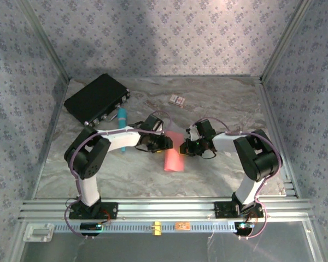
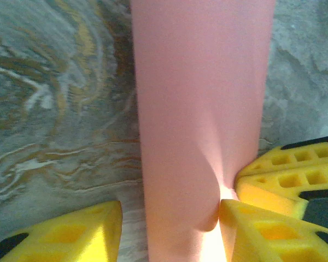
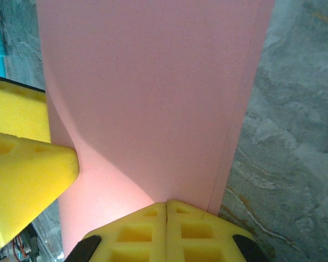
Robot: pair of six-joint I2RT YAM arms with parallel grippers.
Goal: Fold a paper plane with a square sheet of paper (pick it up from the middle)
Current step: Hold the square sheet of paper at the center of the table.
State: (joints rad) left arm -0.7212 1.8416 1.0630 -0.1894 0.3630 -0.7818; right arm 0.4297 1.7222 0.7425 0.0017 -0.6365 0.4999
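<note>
Right fingers (image 3: 136, 232) look clenched to me and left fingers (image 2: 82, 234) spread loose, both low over the marbled table (image 1: 224, 172), the right pinching one edge of the folded salmon-pink sheet of paper (image 1: 173, 158) lying mid-table, the left straddling it

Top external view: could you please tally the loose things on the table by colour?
Pink paper: 1
Black case: 1
Teal marker: 1
Patterned card: 1
Total: 4
</note>
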